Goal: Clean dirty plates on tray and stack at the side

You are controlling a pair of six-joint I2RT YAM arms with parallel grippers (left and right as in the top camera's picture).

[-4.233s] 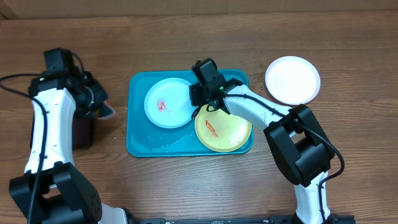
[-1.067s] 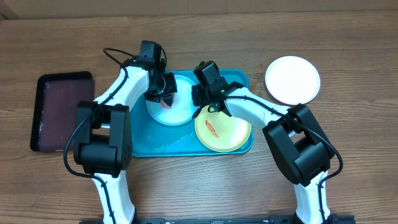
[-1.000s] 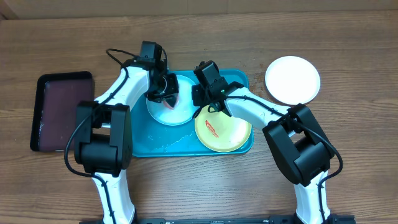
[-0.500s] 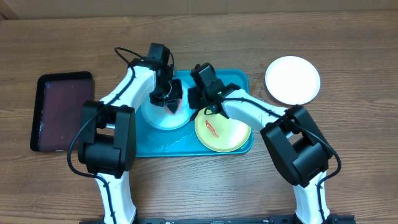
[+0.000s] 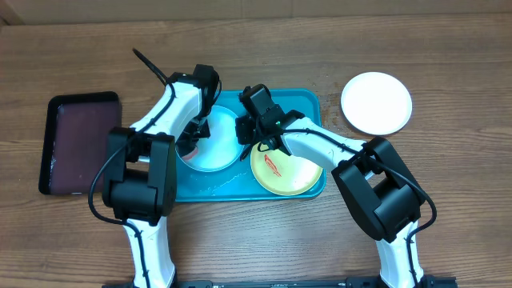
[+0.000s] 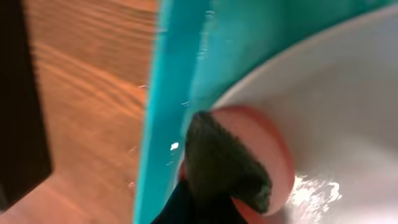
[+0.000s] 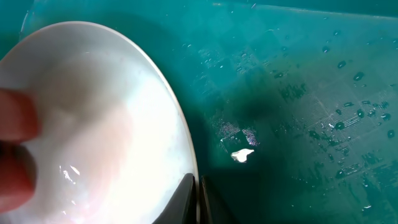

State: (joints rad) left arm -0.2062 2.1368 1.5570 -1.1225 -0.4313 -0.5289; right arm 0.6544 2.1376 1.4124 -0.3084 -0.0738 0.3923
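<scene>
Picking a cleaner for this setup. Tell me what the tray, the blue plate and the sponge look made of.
Tray: likely moulded plastic with a glossy turquoise finish; water beads on it and light glints off it.
Plate: probably plastic too, smooth and shiny, with wet highlights.
Sponge: soft pink foam with a coarse, fibrous-looking dark-green scouring layer.
</scene>
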